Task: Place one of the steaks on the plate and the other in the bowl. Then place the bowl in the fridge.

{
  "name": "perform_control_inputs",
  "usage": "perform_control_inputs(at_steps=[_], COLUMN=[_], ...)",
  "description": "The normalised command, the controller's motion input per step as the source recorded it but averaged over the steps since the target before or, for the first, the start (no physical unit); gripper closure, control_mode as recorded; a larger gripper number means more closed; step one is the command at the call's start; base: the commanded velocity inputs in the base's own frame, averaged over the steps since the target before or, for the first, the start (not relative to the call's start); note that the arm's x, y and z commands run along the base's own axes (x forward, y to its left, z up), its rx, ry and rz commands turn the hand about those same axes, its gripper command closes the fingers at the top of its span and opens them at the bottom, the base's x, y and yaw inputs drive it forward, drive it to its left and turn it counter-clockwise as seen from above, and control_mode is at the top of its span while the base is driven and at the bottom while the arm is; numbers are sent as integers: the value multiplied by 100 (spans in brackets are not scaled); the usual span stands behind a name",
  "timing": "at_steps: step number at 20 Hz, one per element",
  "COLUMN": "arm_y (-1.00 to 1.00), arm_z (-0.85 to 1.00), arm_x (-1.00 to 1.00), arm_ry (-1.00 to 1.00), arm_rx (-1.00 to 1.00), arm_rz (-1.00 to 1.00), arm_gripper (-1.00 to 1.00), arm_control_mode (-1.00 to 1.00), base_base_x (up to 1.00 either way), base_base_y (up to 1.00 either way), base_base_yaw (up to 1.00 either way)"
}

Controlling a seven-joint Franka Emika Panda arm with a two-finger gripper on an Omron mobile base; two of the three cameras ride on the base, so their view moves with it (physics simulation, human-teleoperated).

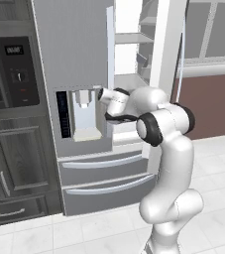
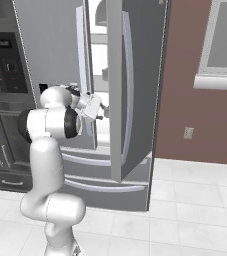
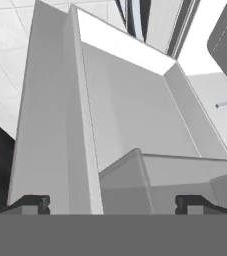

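Note:
The fridge (image 1: 74,49) stands straight ahead, its left door shut and its right door (image 2: 135,75) swung open, with white shelves (image 1: 134,37) showing inside. My gripper (image 2: 104,111) is at the gap between the doors, at dispenser height, pointing into the opening. In the hand view the gripper (image 3: 112,204) is open with nothing between its fingertips (image 3: 30,204), and grey inner walls of the fridge (image 3: 130,110) lie close ahead. The steaks, the plate and the bowl are out of view.
Dark cabinets with a built-in oven (image 1: 10,74) adjoin the fridge on the left. Two lower fridge drawers (image 1: 104,168) are shut. A red-brown wall (image 2: 185,100) with a window (image 2: 225,40) lies to the right. White tiled floor (image 1: 84,228) surrounds my base.

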Motion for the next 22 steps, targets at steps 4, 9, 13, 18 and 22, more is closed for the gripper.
perform_control_inputs(at_steps=[4,9,13,18,22], arm_y=[-54,-60,-83,-92,-100], arm_z=[5,7,7,8,13], arm_x=[-2,-26,-61,-58,-75], arm_ry=[1,2,3,3,0], arm_rx=[-8,-5,-2,-1,0], arm_rz=[0,0,0,0,5], arm_gripper=[-100,-100,-100,-100,-100], arm_control_mode=[-100,-100,-100,-100,-100], base_base_x=[0,0,0,0,0], base_base_y=[0,0,0,0,0], base_base_yaw=[0,0,0,0,0])
